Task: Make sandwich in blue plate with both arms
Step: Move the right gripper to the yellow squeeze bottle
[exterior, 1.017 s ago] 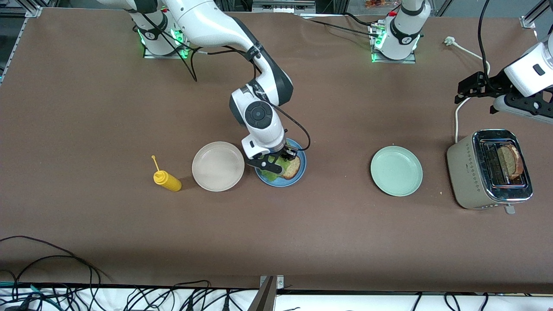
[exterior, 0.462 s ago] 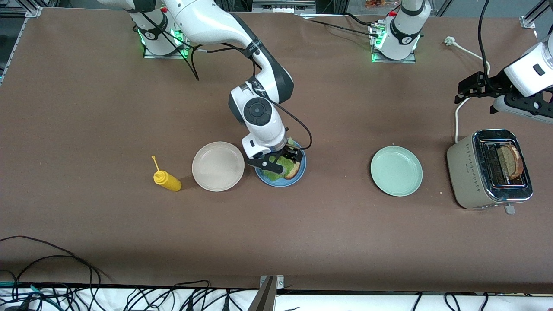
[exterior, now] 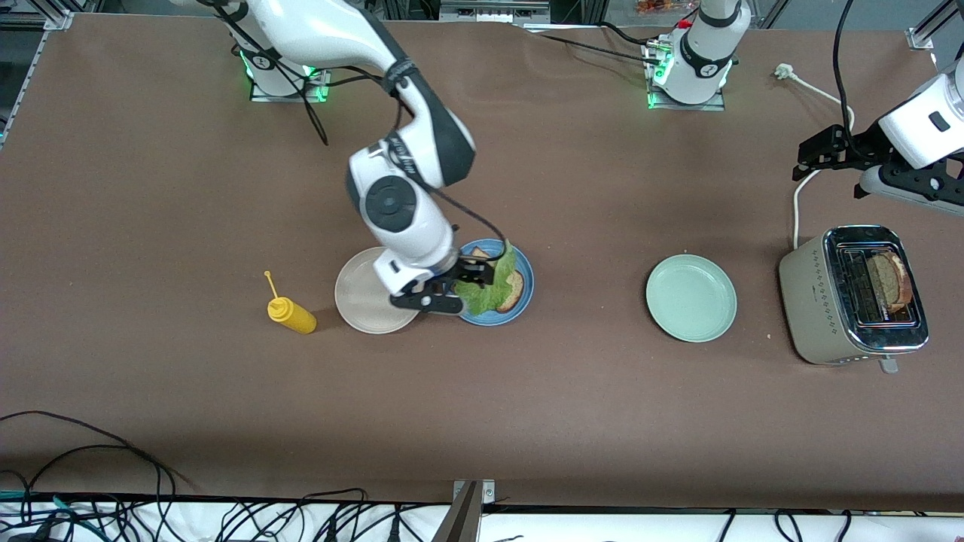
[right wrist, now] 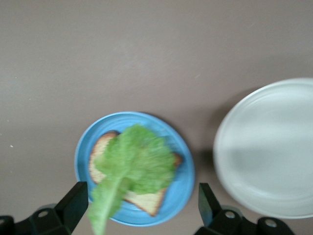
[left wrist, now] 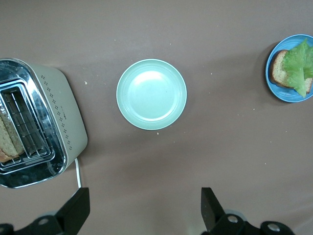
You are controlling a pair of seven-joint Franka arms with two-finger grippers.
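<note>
Front view: we note the blue plate (exterior: 525, 290) near the table's middle, with one slice of brown bread (exterior: 511, 290) on it and a crinkly green lettuce leaf (exterior: 491, 286) draped over the slice. No top slice on it, so the sandwich is half built. The right gripper (exterior: 444, 290) hangs low, over the gap where the blue plate meets the beige plate (exterior: 361, 297); its fingers are spread and grasp nothing, and the leaf's edge shows just beside them.

Right wrist view confirms it: we see the blue plate (right wrist: 134, 169) with the lettuce leaf (right wrist: 132, 169) lying across the bread (right wrist: 142, 198), the beige plate (right wrist: 266, 147) beside it, and both black fingers (right wrist: 73, 205) wide apart and empty.

Left gripper (exterior: 836, 154) waits in the air above the table at the left arm's end, near the toaster (exterior: 817, 305); in the left wrist view its fingers (left wrist: 78, 210) are parted, nothing between them. A second slice of bread (exterior: 890, 282) stands in the toaster's slot. The pale green plate (exterior: 691, 297) sits between the toaster and the blue plate. A yellow squeeze bottle (exterior: 292, 315) lies beside the beige plate, toward the right arm's end.
</note>
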